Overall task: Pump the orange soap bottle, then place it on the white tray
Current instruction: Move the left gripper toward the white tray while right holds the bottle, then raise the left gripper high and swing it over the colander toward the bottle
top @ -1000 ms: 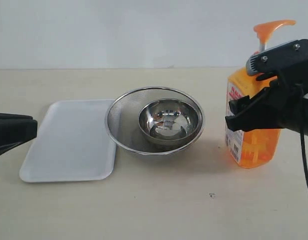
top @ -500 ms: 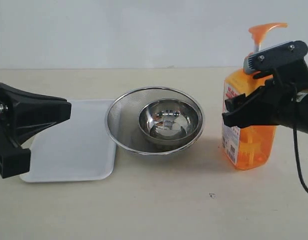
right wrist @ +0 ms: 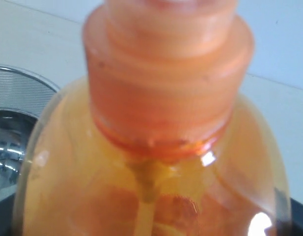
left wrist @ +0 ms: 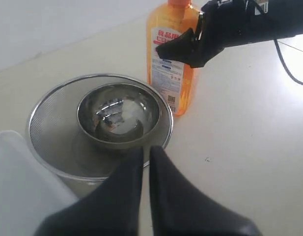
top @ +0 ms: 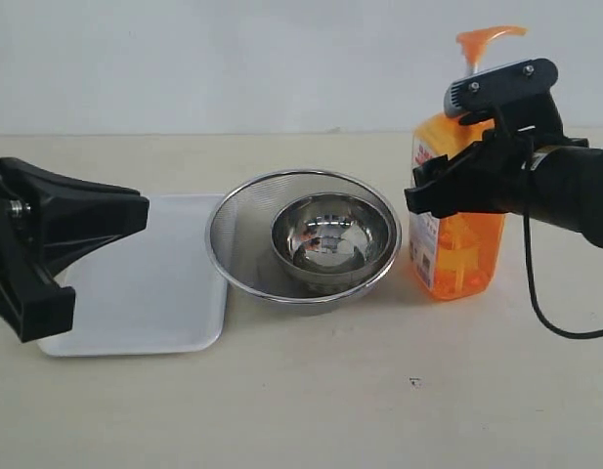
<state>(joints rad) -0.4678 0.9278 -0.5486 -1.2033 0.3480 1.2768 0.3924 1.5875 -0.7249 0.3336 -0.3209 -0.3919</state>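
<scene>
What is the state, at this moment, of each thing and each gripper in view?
orange soap bottle: upright, pump head up, gripped at its upper body.
white tray: flat on the table, no bottle on it.
mesh bowl: upright, holds the small steel bowl.
small steel bowl: upright, looks empty.
left gripper: jaws together, holding nothing.
right gripper: jaws shut on the orange soap bottle.
</scene>
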